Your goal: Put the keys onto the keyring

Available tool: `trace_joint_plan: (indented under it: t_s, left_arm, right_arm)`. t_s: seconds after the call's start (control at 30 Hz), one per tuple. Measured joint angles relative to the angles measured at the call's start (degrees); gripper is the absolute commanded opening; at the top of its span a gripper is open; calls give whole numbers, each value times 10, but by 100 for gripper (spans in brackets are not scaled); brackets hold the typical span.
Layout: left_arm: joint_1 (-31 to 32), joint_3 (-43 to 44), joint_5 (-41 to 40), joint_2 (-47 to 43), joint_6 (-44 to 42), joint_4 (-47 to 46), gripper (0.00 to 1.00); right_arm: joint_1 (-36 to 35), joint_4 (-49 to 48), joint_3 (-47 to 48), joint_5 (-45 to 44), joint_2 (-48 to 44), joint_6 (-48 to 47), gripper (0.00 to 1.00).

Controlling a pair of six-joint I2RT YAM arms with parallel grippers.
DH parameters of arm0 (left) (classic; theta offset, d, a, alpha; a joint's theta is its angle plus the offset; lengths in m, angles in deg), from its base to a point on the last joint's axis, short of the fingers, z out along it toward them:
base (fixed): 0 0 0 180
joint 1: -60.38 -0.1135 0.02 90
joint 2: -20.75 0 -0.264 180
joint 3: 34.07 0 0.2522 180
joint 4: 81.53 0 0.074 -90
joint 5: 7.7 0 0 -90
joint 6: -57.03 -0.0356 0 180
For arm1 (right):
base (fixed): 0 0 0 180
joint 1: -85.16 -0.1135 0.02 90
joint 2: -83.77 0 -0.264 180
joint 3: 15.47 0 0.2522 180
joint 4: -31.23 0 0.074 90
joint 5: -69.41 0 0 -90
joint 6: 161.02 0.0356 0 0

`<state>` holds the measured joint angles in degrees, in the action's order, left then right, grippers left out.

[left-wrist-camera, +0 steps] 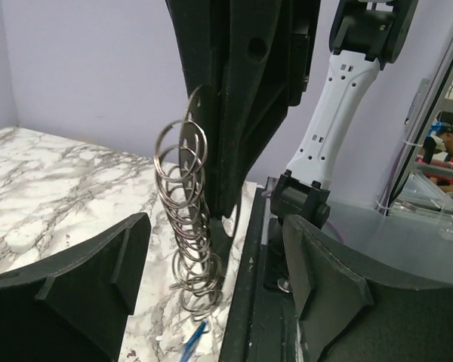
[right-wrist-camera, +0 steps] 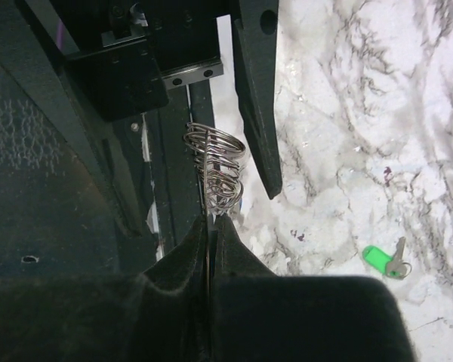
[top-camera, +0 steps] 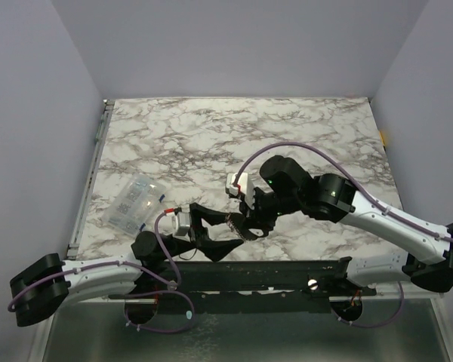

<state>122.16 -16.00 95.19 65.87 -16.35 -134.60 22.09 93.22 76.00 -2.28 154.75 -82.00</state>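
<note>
The keyring is a chain of silvery linked rings hanging well above the marble table. My right gripper is shut on its top ring, and the rings dangle just past the fingertips. My left gripper is open, with one finger on each side of the hanging chain and touching nothing. A blue key shows near the chain's lower end; whether it is linked to the chain I cannot tell. A mint green key lies loose on the marble to the right.
A clear plastic box with blue marks lies at the table's left edge. The black rail along the near edge runs below the chain. Both arms crowd the front middle of the table.
</note>
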Motion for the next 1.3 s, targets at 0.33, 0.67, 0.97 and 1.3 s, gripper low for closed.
trace_joint_plan:
  t_s: [0.33,0.67,0.97,1.3]
  left_arm:
    - [8,-9,1,90,-30,-121,31]
    - [11,-21,15,123,-32,-181,0]
    - [10,-22,23,123,-37,-188,0]
    - [11,-22,33,123,-38,-188,0]
  right_arm:
    - [0,24,29,38,15,11,1]
    - [0,31,32,49,19,11,1]
    - [0,39,71,40,43,20,60]
    - [0,38,122,20,66,18,34]
